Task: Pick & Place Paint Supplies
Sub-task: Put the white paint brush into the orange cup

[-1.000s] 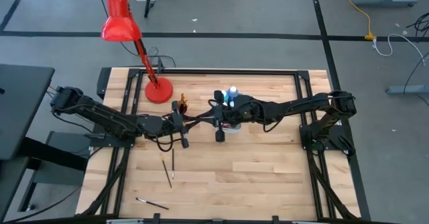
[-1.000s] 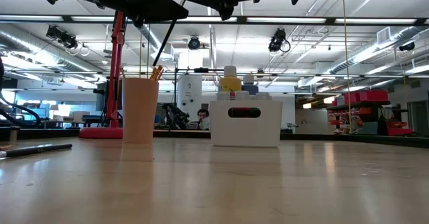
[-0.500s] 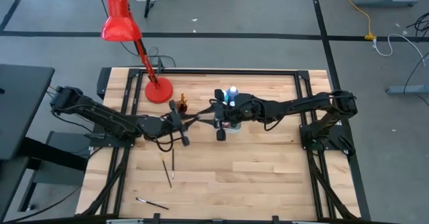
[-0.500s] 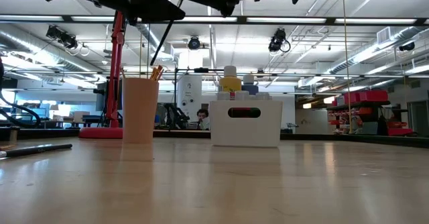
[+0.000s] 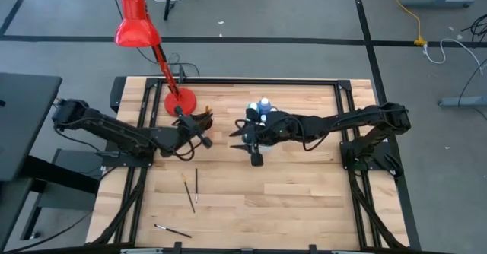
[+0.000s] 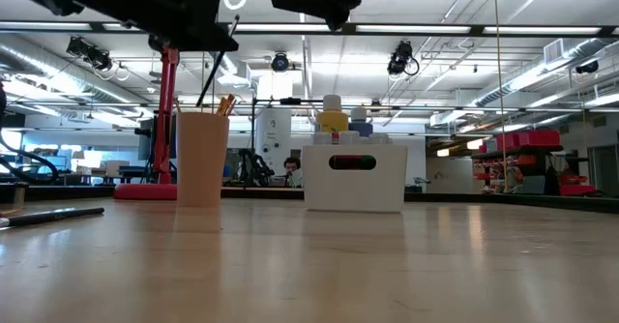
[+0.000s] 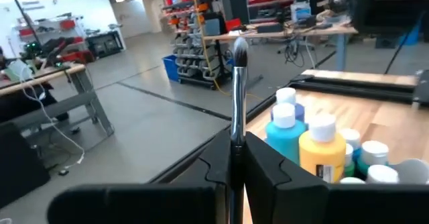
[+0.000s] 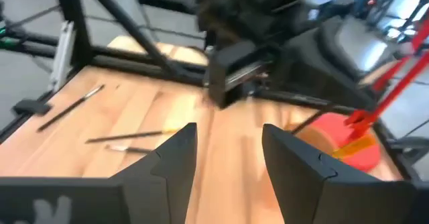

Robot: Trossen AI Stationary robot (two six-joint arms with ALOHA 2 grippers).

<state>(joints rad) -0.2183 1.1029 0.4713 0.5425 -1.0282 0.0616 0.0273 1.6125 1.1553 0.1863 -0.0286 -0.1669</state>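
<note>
**Brush clamped in left gripper, cup just at three o'clock**

Left gripper (image 5: 196,132) clenched on a dark-handled brush (image 7: 235,96), handle running up between the fingers (image 7: 268,167), bristle tuft uppermost. In the low view, brush (image 6: 215,64) slanted above the tan cup (image 6: 202,158), a few brush ends already poking over its rim. From overhead, cup (image 5: 205,119) just at three o'clock of that gripper; left arm clearly the nearer. Long axis near upright, so probably only a small shift and a lowering left before release.

Right gripper (image 5: 240,133) released, fingers (image 8: 175,158) spread, nothing between them, at nine o'clock of the white bin (image 6: 355,176) of white-capped paint bottles (image 7: 320,155).

Three more brushes (image 5: 191,189) flat on the table (image 5: 304,201), at six o'clock of the left gripper, well apart.
</note>
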